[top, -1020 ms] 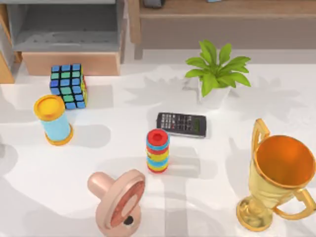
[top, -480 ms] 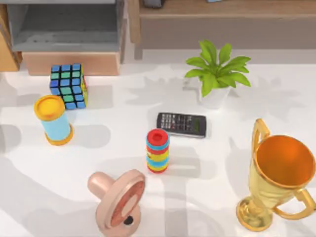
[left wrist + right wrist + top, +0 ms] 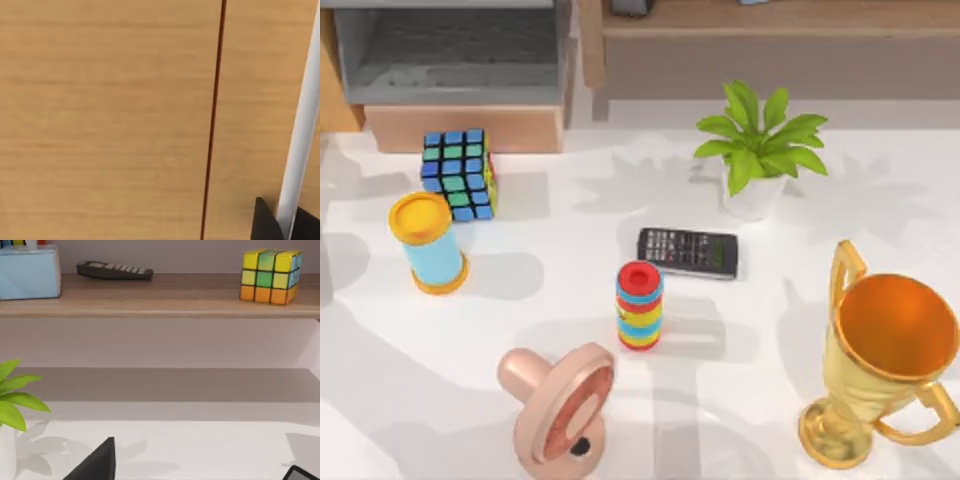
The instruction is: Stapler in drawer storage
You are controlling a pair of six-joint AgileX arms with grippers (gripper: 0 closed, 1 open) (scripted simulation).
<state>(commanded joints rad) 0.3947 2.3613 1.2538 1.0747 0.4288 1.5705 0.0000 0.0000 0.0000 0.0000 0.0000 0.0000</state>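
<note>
We're looking for the stapler and not finding it on the bench; the drawer (image 3: 460,60) is sitting open, top left. Left tool is facing a wooden panel (image 3: 105,120) close up; can't tell either tool's finger state. Direction from tool to stapler: unknown.

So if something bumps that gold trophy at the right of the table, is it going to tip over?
Probably fairly easily: the gold trophy carries a wide cup over a narrow stem and smaller round base, so it looks top-heavy. Its glossy finish suggests a slippery grip. The side handles stick out and could catch a passing arm.
</note>
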